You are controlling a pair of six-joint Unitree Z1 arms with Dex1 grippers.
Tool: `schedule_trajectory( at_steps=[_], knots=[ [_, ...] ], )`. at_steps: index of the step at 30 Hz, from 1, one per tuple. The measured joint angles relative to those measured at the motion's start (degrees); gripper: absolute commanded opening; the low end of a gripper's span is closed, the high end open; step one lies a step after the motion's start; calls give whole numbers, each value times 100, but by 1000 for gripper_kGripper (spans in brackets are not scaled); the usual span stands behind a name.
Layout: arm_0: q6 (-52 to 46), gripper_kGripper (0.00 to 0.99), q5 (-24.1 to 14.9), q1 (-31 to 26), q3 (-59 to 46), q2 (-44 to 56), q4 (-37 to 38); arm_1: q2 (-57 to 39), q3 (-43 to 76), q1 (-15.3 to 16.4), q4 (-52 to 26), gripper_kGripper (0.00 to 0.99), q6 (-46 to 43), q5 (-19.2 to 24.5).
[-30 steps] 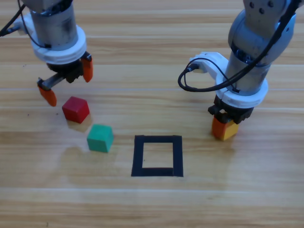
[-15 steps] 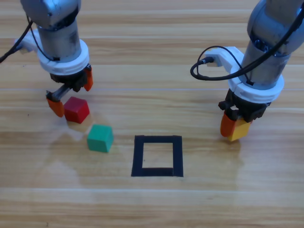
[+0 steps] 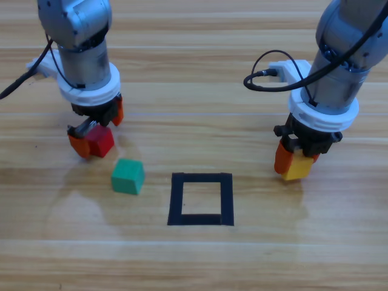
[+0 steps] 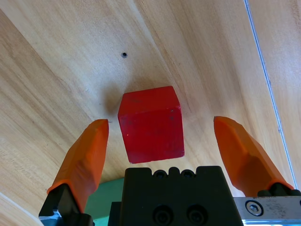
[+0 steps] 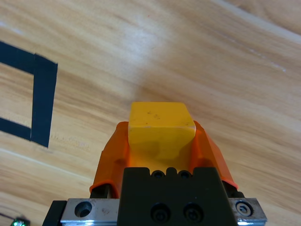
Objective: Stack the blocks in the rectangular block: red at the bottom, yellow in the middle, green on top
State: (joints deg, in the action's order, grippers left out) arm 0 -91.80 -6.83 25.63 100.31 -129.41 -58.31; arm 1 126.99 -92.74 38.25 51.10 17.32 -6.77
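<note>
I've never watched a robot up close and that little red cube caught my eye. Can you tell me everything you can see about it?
The red cube is a small, plain, matte block with slightly rounded edges and no markings. It sits flat on the wooden table, up and left of the green cube and well left of the black tape rectangle. The left gripper has it between its open orange fingers, with a gap showing on both sides in the wrist view, so it is not gripped yet.
</note>
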Motion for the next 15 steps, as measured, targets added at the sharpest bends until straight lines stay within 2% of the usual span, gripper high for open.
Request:
schedule_trajectory(
  at_steps=[9,11,15],
  knots=[
    [0,876,0,0,-44,-34,89,-33,136,-18,-137,163,80,32],
    [0,828,0,0,-72,-34,108,-190,193,-18,-137,163,119,31],
    [0,818,0,-2,-166,-34,204,-466,196,-20,-137,163,157,31]
  ],
)
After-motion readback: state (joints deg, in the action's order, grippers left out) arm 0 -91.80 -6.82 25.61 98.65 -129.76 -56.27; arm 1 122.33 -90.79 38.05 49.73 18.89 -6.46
